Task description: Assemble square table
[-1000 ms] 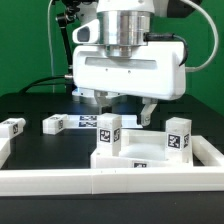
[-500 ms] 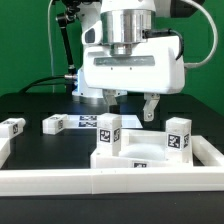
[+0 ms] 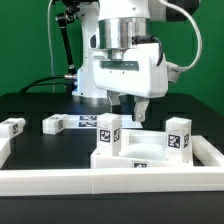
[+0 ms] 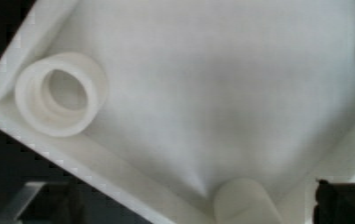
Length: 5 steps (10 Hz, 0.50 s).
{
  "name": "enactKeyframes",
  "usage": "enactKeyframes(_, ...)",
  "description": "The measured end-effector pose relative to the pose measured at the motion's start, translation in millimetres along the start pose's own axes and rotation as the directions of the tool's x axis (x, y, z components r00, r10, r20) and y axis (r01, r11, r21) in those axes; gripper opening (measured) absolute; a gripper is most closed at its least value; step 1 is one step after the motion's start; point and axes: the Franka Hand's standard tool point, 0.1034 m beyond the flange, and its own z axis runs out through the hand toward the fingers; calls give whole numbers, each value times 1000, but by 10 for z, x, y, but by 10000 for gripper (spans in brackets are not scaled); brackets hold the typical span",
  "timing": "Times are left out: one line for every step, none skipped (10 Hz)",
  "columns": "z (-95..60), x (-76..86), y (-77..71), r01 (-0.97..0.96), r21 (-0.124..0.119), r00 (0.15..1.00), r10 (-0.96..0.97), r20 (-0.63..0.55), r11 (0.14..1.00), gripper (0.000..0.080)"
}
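The white square tabletop (image 3: 138, 156) lies in the front corner of the rail. Two tagged white legs stand upright on it, one at the exterior view's left (image 3: 108, 132) and one at its right (image 3: 179, 136). Two more legs lie loose on the black table at the left (image 3: 12, 128) (image 3: 53, 124). My gripper (image 3: 130, 112) hangs above the back of the tabletop, open and empty. In the wrist view the tabletop (image 4: 209, 90) fills the picture, with a round socket (image 4: 58, 95) and a rounded leg top (image 4: 245, 200) between the dark fingers (image 4: 343, 195).
A long white border rail (image 3: 100, 181) runs along the front and up the right side (image 3: 213, 150). The marker board (image 3: 88, 121) lies flat behind the upright left leg. Cables hang behind the arm.
The gripper has turned about its vertical axis. It stays above the tabletop. The parts have not moved.
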Motion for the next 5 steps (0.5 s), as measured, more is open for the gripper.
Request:
enactKeyframes(30, -87, 5, -70, -3, 998, 70, 1, 998, 649)
enactKeyframes(73, -171, -1, -57, 1, 998, 57, -10, 998, 649)
enactKeyframes(73, -158, 0, -39, -1, 999, 39, -10, 999, 649)
enactKeyframes(72, -144, 4, -41, -1, 999, 41, -11, 999, 649)
enactKeyframes(71, -151, 1, -54, -1, 998, 54, -11, 999, 649)
